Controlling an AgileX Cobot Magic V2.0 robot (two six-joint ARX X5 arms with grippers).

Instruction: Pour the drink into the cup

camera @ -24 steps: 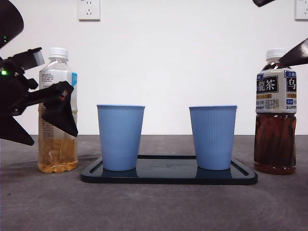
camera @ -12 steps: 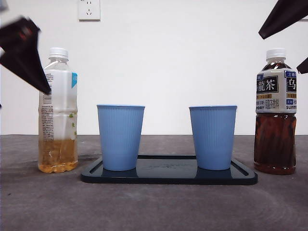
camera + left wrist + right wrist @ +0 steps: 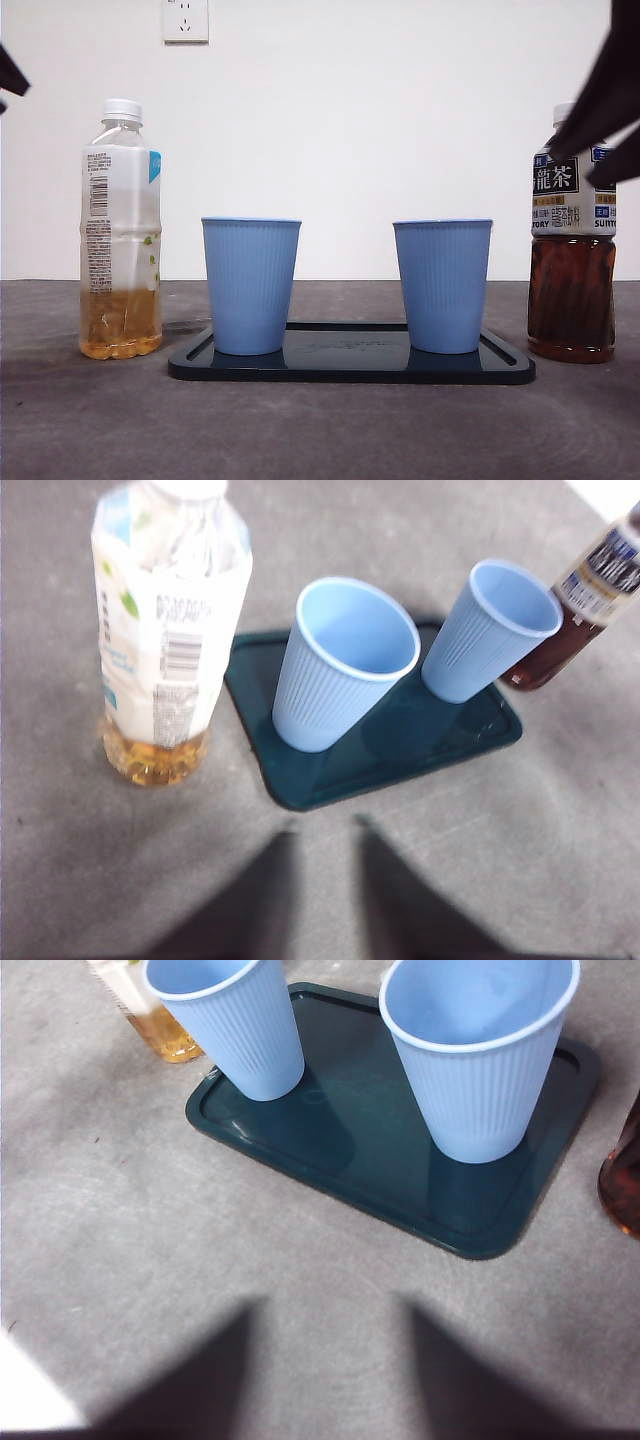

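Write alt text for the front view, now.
Two blue cups, the left cup and the right cup, stand on a dark tray, between a pale tea bottle and a dark tea bottle, both capped. A blurred end effector overlaps the dark bottle's neck.

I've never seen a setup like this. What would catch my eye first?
Two blue ribbed cups stand side by side on a dark tray in the middle of the grey table. A pale tea bottle, capped and under half full, stands at one end; a dark oolong tea bottle stands at the other, with a black robot arm looming over it.
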